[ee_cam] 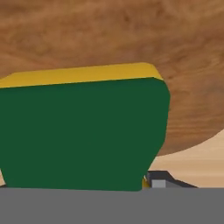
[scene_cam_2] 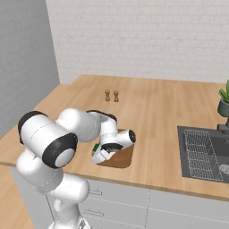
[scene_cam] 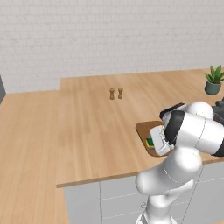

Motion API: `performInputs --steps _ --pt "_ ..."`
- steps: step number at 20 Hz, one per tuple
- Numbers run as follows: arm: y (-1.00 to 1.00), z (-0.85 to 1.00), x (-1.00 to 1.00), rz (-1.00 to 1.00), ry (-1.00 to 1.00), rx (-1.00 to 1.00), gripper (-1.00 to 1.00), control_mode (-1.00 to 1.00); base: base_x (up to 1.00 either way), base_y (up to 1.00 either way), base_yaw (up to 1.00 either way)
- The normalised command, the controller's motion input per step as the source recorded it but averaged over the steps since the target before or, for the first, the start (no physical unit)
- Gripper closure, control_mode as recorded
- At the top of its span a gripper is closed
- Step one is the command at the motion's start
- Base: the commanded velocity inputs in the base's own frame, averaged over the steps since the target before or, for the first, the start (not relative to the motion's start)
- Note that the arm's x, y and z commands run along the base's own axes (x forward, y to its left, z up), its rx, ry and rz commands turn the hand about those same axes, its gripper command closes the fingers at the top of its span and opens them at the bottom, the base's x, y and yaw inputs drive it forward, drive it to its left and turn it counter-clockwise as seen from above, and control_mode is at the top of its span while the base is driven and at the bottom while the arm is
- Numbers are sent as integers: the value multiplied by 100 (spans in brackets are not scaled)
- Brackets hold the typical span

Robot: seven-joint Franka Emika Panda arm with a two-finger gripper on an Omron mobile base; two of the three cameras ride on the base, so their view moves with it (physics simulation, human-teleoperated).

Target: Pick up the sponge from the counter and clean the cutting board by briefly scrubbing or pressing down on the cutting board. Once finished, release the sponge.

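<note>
While end effector (scene_cam_2: 99, 154) pinches sponge (ee_cam: 83, 131), low over cutting board (scene_cam_2: 123, 157), beside counter (scene_cam: 87, 131) edge.

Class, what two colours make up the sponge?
The sponge is dark green on one layer and yellow on the other, clearest in the hand view.

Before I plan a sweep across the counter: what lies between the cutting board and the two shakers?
Bare counter only. In the left base view nothing lies between the cutting board and the shakers.
</note>
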Motion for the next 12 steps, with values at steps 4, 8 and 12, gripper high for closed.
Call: performInputs --steps 4,8,12 --pt "2 0 -10 0 0 0 -100 -100 0 0 0" --pt "0 13 -12 4 -1 0 -100 -100 0 0 0" --pt "0 34 0 4 0 0 -100 -100 0 0 0"
